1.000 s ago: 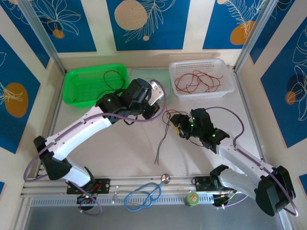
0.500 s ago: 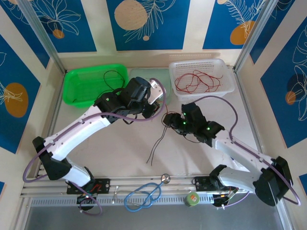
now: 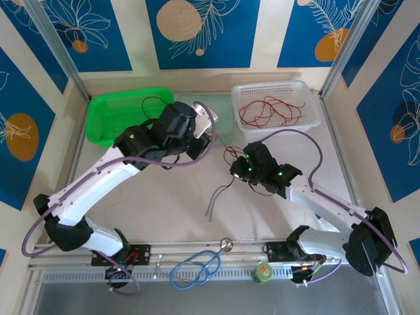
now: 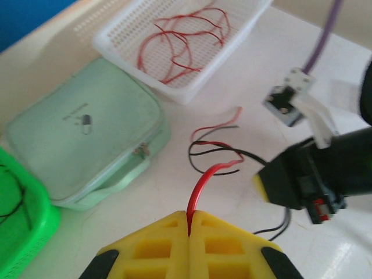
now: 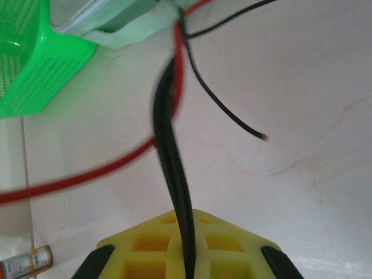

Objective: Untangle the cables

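Inside the white basket [image 3: 310, 92] lie red cables [image 3: 266, 110]; green basket [image 3: 105, 121] holds black cable [image 3: 156, 104].

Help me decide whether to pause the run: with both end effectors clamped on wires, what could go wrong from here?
1. The left end effector pinches a red wire and the right end effector a black wire. They cross in a tangle between the two, so pulling apart may tighten it.
2. The two end effectors sit close together and could bump.
3. Such thin wire may slip free or stretch under tension.
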Available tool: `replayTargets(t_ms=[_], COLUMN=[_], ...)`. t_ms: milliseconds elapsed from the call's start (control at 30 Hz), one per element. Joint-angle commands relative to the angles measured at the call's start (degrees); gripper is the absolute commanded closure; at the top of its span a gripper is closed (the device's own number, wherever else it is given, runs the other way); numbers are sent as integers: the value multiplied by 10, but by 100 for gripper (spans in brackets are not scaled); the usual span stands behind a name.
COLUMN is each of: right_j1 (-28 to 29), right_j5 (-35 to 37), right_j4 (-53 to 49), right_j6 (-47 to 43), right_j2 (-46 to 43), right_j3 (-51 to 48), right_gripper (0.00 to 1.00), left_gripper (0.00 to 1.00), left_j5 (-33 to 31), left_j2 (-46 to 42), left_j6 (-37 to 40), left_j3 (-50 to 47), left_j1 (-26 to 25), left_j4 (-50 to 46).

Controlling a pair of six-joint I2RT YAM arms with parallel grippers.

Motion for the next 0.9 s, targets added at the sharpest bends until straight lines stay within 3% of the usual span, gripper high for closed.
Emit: replayTargets(t_ms=[0,400,767,867], right_j1=[-29,-179,-212,-211], right_j5=[31,-28,-44,-58], right_j4=[-46,-11,28,24], right_j6=[-7,-26,-23,-37], right_j2=[-30,-39,49,51], right_j3=[-32,-147,-167,-153], right_gripper=[100,100,100,81], left_gripper=[96,93,93,92], left_j5=[-86,-209,-225,-207], left_j2=[-28,-31,-33,-34], left_j6=[0,24,45,41], left_j3=[49,143,192,193], left_j1=[-3,4,5,5], left_j4=[-23,-68,-74,-78])
